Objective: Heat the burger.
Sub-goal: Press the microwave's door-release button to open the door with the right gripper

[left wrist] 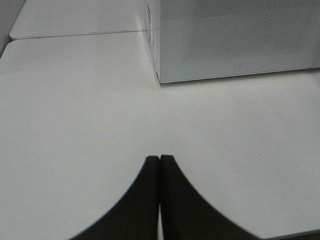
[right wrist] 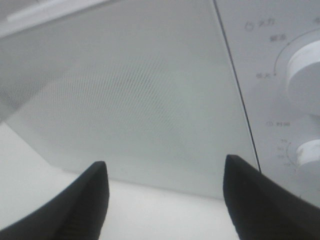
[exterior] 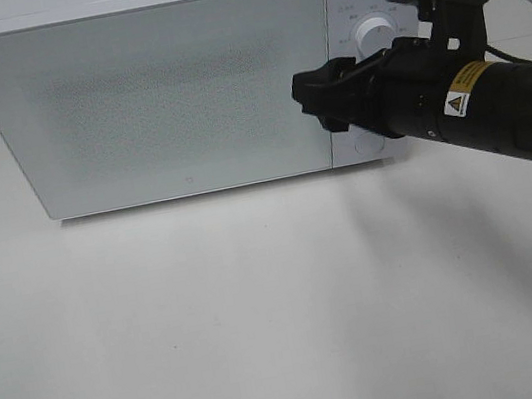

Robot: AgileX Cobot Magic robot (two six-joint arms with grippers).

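A white microwave [exterior: 167,84] stands at the back of the table with its door shut. The burger is not in view; the frosted door hides the inside. My right gripper [exterior: 316,100] is open and empty, hovering close in front of the door's right edge, beside the control panel. In the right wrist view its fingers [right wrist: 85,200] are spread wide before the door [right wrist: 140,100], with the upper knob [right wrist: 307,70] and the lower knob [right wrist: 310,152] beside it. My left gripper [left wrist: 160,162] is shut and empty, low over the bare table, short of the microwave's left corner [left wrist: 160,80].
The microwave's upper knob [exterior: 374,32] sits on the panel right of the door. The white table [exterior: 214,319] spreads in front of the microwave. A seam between two tabletops [left wrist: 75,35] runs to the microwave's left side.
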